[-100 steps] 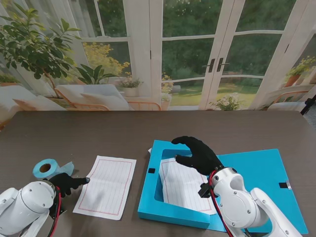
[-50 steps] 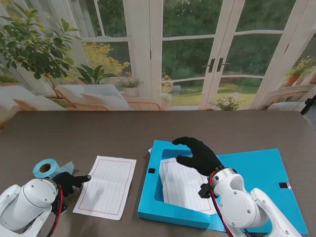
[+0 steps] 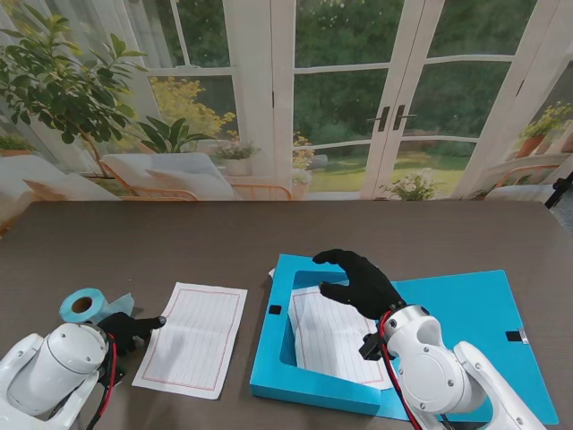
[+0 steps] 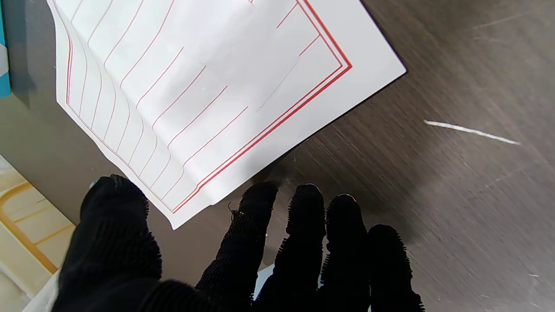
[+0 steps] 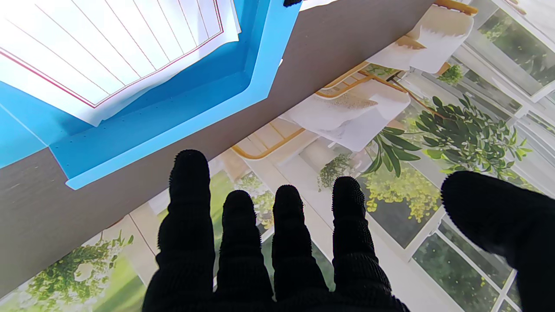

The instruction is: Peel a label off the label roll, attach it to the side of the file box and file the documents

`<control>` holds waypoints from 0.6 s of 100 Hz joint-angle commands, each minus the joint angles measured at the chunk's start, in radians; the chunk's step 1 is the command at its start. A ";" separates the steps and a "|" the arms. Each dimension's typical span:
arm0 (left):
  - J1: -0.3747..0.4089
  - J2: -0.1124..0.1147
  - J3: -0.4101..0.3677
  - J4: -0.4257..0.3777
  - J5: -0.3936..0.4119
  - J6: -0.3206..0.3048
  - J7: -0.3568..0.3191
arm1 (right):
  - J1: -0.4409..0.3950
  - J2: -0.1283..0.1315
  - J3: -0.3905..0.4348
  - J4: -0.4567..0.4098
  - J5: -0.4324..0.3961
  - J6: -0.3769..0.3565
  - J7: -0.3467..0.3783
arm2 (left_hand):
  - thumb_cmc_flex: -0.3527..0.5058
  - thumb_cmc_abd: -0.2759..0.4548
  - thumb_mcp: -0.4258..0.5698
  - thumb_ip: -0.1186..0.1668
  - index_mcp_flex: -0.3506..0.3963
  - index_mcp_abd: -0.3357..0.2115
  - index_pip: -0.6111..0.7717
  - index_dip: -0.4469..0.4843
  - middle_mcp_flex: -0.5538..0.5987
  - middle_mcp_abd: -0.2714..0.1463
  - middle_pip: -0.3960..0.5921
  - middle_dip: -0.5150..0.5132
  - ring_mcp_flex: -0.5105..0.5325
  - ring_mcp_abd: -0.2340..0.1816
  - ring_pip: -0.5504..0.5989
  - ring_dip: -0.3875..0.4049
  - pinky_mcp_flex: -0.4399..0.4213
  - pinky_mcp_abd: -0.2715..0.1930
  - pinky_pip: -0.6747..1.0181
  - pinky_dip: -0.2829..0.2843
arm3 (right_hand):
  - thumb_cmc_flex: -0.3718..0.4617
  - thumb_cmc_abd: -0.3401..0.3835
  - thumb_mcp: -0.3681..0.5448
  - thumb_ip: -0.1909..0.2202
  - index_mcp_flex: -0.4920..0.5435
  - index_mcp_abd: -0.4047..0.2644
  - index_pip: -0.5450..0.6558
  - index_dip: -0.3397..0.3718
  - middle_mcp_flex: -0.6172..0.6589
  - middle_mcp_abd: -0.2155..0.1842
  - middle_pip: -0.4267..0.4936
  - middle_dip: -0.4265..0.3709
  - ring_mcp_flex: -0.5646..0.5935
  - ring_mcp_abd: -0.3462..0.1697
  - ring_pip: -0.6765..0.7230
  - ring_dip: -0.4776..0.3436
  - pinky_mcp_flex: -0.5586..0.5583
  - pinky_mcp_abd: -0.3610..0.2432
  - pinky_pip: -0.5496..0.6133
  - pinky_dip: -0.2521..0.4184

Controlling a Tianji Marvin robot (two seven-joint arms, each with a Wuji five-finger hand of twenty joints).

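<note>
Left hand (image 3: pixel 125 329) low near the table, black-gloved fingers (image 4: pixel 303 225) stretched forward, holding nothing, right hand (image 3: pixel 358 281) raised, fingers (image 5: pixel 286 225) spread, thumb apart, empty

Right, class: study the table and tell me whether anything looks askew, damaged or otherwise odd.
Two things stand out. The loose lined sheet lies skewed on the table, and its corner nearest the left hand is buckled. The sheet inside the open blue file box lies crooked, tilted against the box's edges. No spill shows.
</note>
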 commanded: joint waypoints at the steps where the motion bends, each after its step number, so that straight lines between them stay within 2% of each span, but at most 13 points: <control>1: -0.004 -0.011 0.007 0.015 -0.005 -0.007 -0.006 | -0.005 -0.004 -0.003 0.000 0.004 0.002 0.013 | 0.013 0.027 -0.031 0.037 -0.012 -0.054 -0.005 -0.004 -0.016 -0.007 0.024 0.016 0.002 -0.004 0.029 0.015 -0.020 -0.054 0.061 0.025 | -0.005 0.031 0.001 0.036 0.022 -0.002 0.013 -0.011 0.017 0.015 0.015 0.002 0.013 0.002 0.005 0.002 -0.497 0.001 0.001 0.006; 27: -0.019 -0.017 0.024 0.043 -0.018 -0.001 0.014 | -0.005 -0.005 -0.003 0.005 0.008 -0.003 0.008 | 0.011 0.029 -0.033 0.036 -0.035 -0.038 -0.016 -0.009 -0.031 -0.012 0.034 0.028 -0.007 -0.010 0.039 0.021 -0.022 -0.054 0.074 0.032 | -0.005 0.034 -0.002 0.039 0.025 0.000 0.014 -0.011 0.020 0.016 0.017 0.002 0.015 0.003 0.006 0.002 -0.497 0.001 -0.001 0.007; 41: -0.021 -0.021 0.029 0.052 -0.030 -0.002 0.023 | -0.004 -0.006 -0.003 0.006 0.013 -0.002 0.006 | 0.013 0.025 -0.033 0.037 -0.045 -0.047 -0.022 -0.013 -0.040 -0.014 0.035 0.031 -0.013 -0.013 0.037 0.021 -0.022 -0.056 0.071 0.031 | -0.005 0.037 -0.003 0.040 0.026 0.001 0.015 -0.010 0.020 0.017 0.017 0.002 0.015 0.003 0.006 0.002 -0.497 0.001 -0.003 0.008; 60: -0.015 -0.023 0.032 0.039 -0.036 0.010 0.033 | -0.003 -0.007 -0.004 0.008 0.021 0.002 0.006 | 0.047 0.003 -0.023 0.039 -0.018 -0.064 0.004 -0.001 -0.038 -0.021 0.045 0.036 -0.007 -0.017 0.044 0.023 -0.021 -0.057 0.067 0.029 | -0.006 0.042 -0.005 0.040 0.026 0.003 0.014 -0.010 0.018 0.018 0.018 0.001 0.013 0.005 0.006 0.002 -0.497 0.000 -0.005 0.009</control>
